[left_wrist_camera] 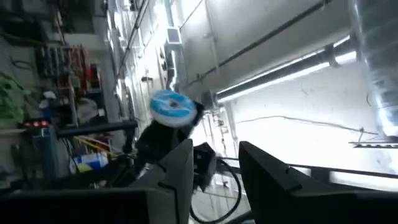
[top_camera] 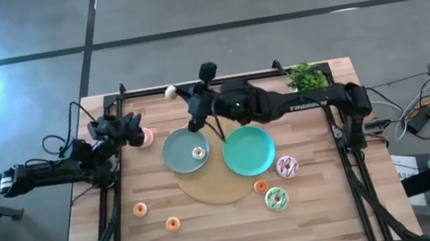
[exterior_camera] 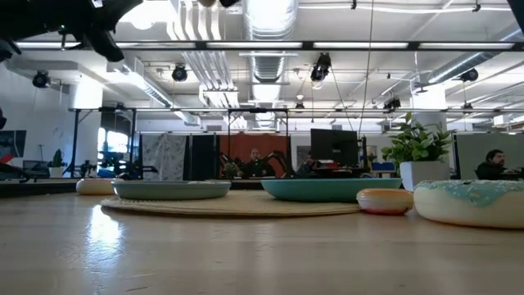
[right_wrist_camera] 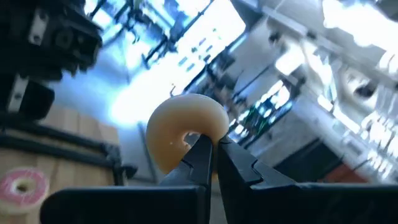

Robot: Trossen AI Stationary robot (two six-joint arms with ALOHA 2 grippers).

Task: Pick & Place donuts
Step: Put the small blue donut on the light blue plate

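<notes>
A: Right gripper (right_wrist_camera: pixel 213 149) is clenched on a blue-and-white iced donut (right_wrist_camera: pixel 185 127), pinching the ring's edge, raised over the table's 12 o'clock edge, tilted up.

B: Target?

A: Likely the grey-blue plate (top_camera: pixel 176 154), at 6 o'clock from the gripper. It already holds one donut (top_camera: pixel 198 152). The teal plate (top_camera: pixel 249 150) sits just beside it, at 3 o'clock.

B: Advice?

A: Level the wrist, lower close, then open. The thin grip could let the ring swing.

B: Left gripper (left_wrist_camera: pixel 214 167)?

A: Released, moving at 9 o'clock near a pink donut (top_camera: pixel 146 137).
</notes>
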